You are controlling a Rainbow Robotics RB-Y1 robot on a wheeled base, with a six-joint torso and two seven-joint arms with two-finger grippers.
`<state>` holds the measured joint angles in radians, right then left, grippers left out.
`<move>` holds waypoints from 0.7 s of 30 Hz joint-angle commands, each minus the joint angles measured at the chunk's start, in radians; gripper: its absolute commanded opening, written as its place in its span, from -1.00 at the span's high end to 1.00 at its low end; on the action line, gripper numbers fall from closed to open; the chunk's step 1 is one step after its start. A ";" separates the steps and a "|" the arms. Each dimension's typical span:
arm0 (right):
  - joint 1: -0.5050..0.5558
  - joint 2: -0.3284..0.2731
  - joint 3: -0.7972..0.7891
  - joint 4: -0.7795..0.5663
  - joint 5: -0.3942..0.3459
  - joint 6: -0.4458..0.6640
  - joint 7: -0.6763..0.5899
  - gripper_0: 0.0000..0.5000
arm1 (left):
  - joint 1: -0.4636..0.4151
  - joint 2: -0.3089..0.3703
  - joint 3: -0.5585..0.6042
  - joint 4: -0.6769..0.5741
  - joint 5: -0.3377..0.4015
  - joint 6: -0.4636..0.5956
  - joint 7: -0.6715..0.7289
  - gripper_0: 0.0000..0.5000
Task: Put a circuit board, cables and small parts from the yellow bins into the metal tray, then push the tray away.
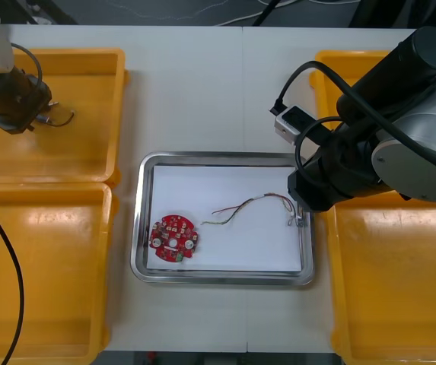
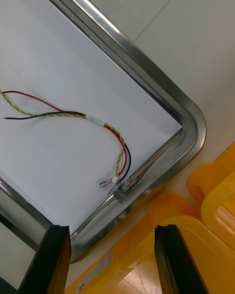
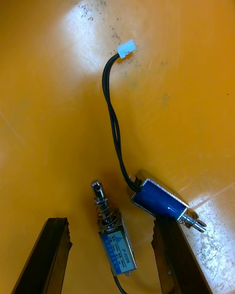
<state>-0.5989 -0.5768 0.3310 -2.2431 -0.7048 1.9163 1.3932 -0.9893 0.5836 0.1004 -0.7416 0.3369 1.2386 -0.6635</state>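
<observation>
Yellow bins (image 1: pixel 88 59) stand two at the left edge of the tabletop (image 1: pixel 202 91) and two at the right edge. The left end effector (image 1: pixel 21 114) hangs low inside the far left bin. Its two fingers (image 3: pixel 51 255) are spread wide and hold nothing.

Seen from the left wrist, two small metal parts (image 3: pixel 159 201) lie on the floor of that bin. One is silver with a blue label and a little spring, and it lies in the gap between the fingers, not pinched. The other has a round blue body and lies right by one fingertip. A black cable (image 3: pixel 115 127) runs from the blue one to a small white plug (image 3: pixel 126 48).

The metal tray (image 1: pixel 221 157) sits in the middle of the tabletop, between the bins. It is white inside. A round red circuit board (image 1: pixel 174 237) lies flat in the tray's near left corner. A red and yellow cable (image 1: pixel 248 207) lies in a wavy line from the middle of the tray to its right edge, with a thin black wire beside it. In the right wrist view its clear plastic end touches the inside of the tray's rim.

The right end effector (image 1: pixel 300 217) hangs over the tray's right edge, well above that cable end. Its fingers (image 2: pixel 171 259) are spread apart with nothing between them.
</observation>
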 commanded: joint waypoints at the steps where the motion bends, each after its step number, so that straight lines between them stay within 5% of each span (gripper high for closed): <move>1: -0.005 -0.034 -0.035 -0.035 -0.012 0.004 -0.040 -1.00 | -0.055 -0.010 0.005 -0.012 0.004 0.022 0.061 -1.00; 18: -0.015 -0.055 -0.121 -0.024 -0.053 0.004 -0.051 -1.00 | -0.038 -0.019 0.001 -0.012 0.001 0.058 0.053 -1.00; 21: -0.015 -0.064 -0.144 -0.009 -0.061 0.004 -0.054 -1.00 | -0.032 -0.019 -0.001 -0.013 -0.003 0.058 0.048 -0.81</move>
<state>-0.5989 -0.6028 0.2384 -2.2439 -0.7501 1.9163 1.3895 -0.9893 0.5793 0.1002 -0.7415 0.3380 1.2885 -0.6635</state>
